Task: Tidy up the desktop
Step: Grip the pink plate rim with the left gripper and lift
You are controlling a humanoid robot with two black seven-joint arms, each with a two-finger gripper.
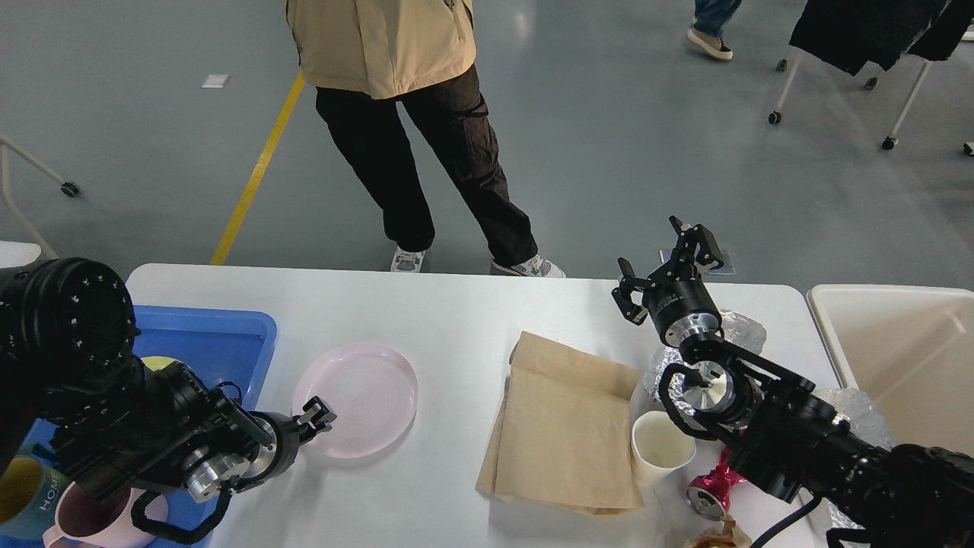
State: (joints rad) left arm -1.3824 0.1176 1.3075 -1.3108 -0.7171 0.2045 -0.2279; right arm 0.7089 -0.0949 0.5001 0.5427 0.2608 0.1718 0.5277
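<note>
A: Head view. What do the two pincers show?

B: Right pincer (663, 266), raised above the far right of the worktop (456, 312), fingers spread wide, holding nothing. Left pincer (318, 415) meets the near rim of the pink plate (358, 399); its gap cannot be told.

A: Materials?

B: The smooth white matte worktop fills the foreground and carries a round ridged plate, flat creased brown paper bag (567, 430), white paper cup (660, 445), crumpled foil (742, 329) and crushed red can (711, 491).

White desktop (456, 320), pink plate (356, 399), blue tray (209, 342), tan paper bag (563, 434), cream bin (898, 342)
</note>
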